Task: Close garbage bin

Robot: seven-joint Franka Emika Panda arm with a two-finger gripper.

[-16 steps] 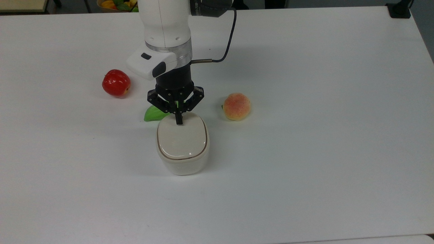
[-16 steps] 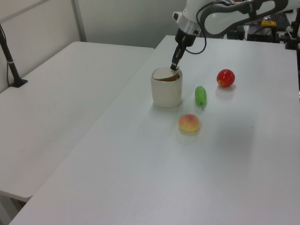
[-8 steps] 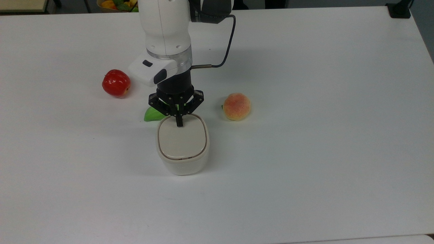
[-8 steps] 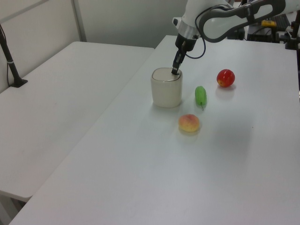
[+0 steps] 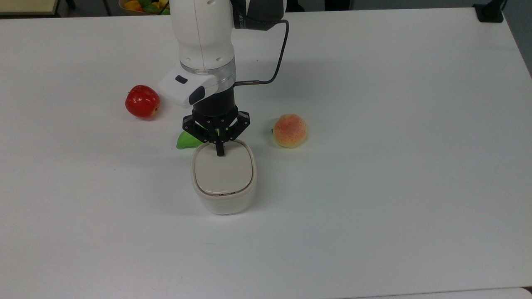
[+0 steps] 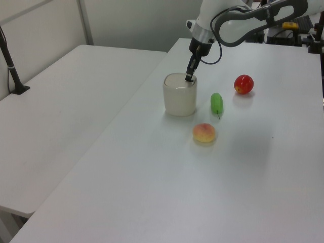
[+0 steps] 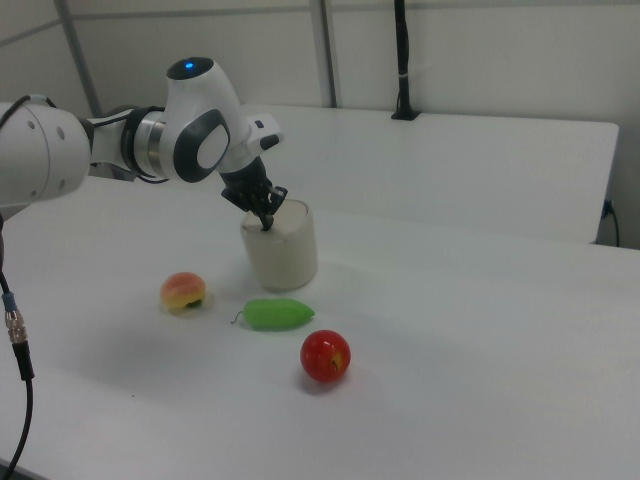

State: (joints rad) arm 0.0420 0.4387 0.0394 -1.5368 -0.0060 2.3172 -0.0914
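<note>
Your gripper (image 5: 220, 152) has its two fingers pressed together into one thin black tip, and it is not holding anything. That tip touches the back edge of the lid (image 5: 224, 172), the edge nearest the arm. The lid looks flat and snug on the garbage bin (image 5: 224, 201), with just a thin dark line showing round its front rim in the top view. The bin stands near the middle of the white table (image 5: 395, 145). From the side, the left view also shows the top of the bin looking level, with no gap that you can make out. So the closing looks done, or very nearly done. What is left, I think, is to lift your arm away and see that the lid stays down. Around the bin lie a green fruit (image 5: 188, 140) just beside it, a peach (image 5: 290, 131) near it, and a red apple (image 5: 142, 101) farther off.
</note>
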